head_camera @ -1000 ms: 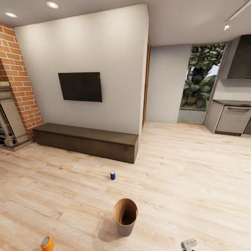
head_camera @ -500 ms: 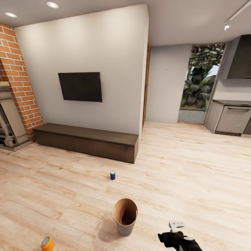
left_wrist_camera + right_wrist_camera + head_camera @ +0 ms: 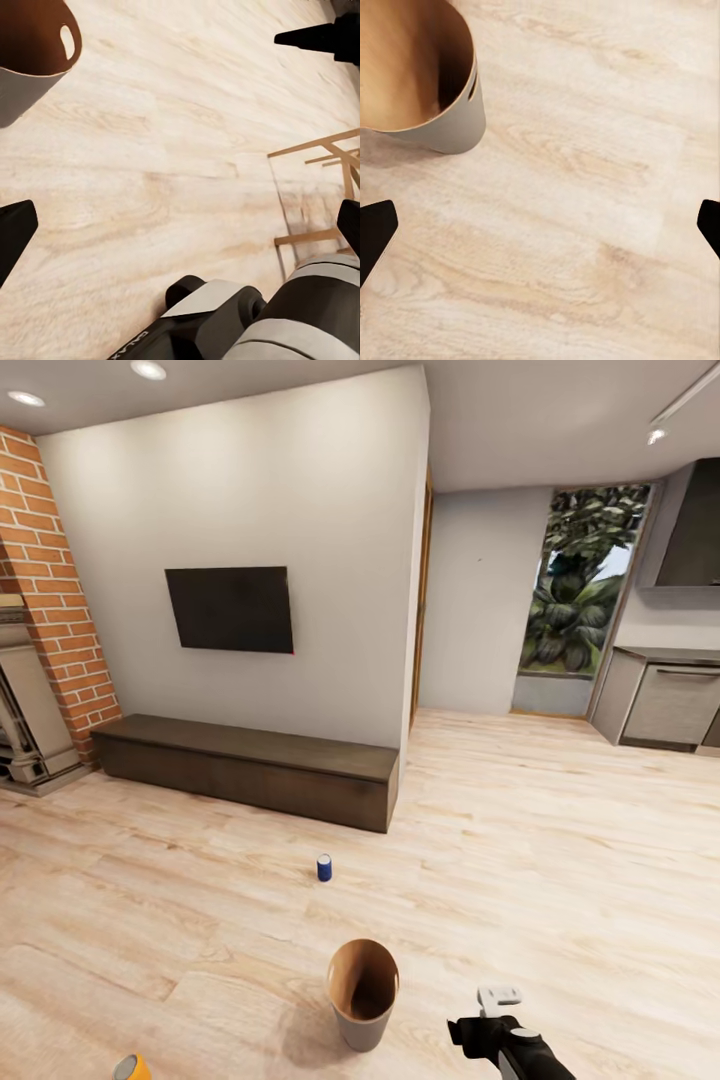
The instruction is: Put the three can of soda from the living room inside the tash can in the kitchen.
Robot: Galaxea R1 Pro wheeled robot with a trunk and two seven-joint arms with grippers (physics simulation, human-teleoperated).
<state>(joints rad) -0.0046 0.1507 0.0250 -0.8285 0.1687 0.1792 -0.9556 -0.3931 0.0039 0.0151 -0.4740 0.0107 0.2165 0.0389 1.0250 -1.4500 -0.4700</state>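
Since a second ago the right gripper (image 3: 497, 1000) has risen into the lower right of the head view, and the whole picture has slid a little — camera motion, not the things. Its black arm reaches up from the bottom edge, just right of the tash can (image 3: 361, 1006), which stands on the light wood floor (image 3: 560, 860) at lower centre, dark inside, no can visible in it. The dark blue can of soda (image 3: 324, 868) stands upright beyond it, toward the long low cabinet (image 3: 250, 770); an orange can (image 3: 131, 1069) is cut off at the bottom left edge. The third can I don't see. Right wrist view: finger tips at opposite edges, spread wide, nothing between, bin (image 3: 424, 75) near. Left wrist view: same, tips wide apart and empty.

Judgement: early, reaching stage, no can held. Next calls for getting a claw down around a can, probably the orange one nearby, then closing.
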